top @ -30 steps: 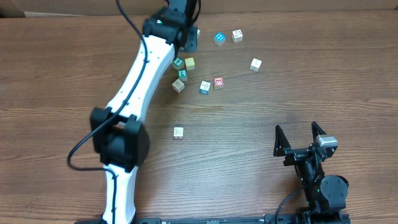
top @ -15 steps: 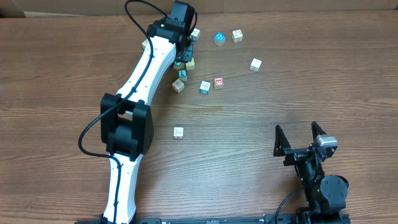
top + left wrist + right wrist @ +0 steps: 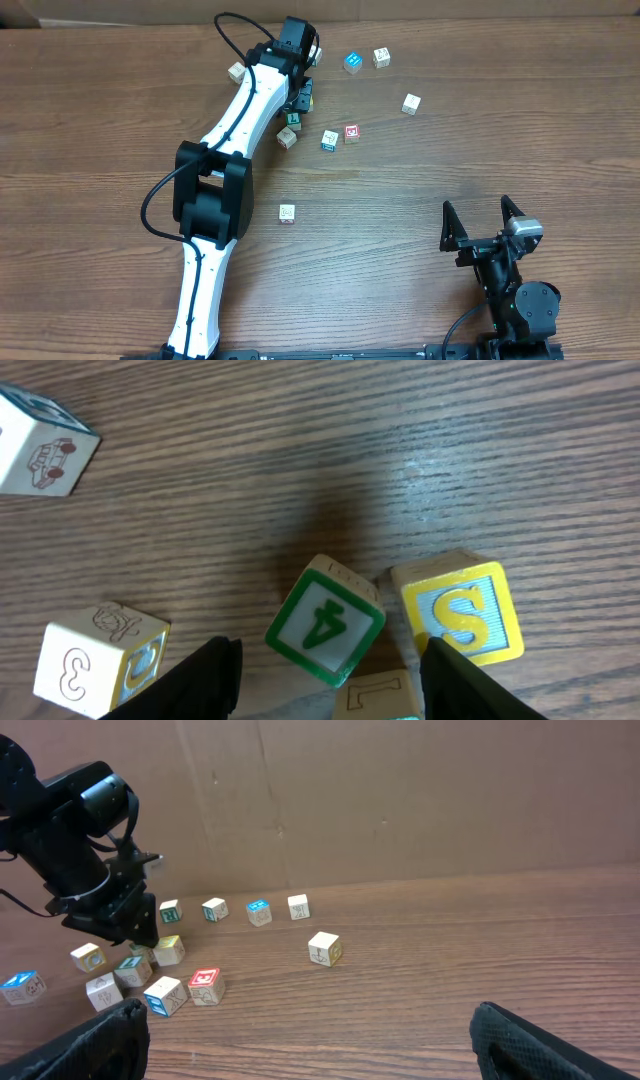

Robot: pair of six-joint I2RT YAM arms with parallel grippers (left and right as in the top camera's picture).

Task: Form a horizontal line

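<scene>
One green cube (image 3: pixel 325 622) (askew); inside left gripper (image 3: pixel 328 652)

The table (image 3: pixel 400 300) is lit evenly and brightly from above, and only short, soft shadows are cast. In the left wrist view a pale sheen is seen on the wood grain, and a dim shadow is thrown just beyond the green-faced cube (image 3: pixel 325 622). The fingers (image 3: pixel 205 678) of the left gripper (image 3: pixel 328 670) are rendered blurred, while those of the right gripper (image 3: pixel 320 1045) are sharp.

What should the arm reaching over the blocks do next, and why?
Probably lower the left gripper and close on the green-faced wooden cube: its open fingers straddle that cube, though the yellow-faced S cube sits close beside one finger.
</scene>
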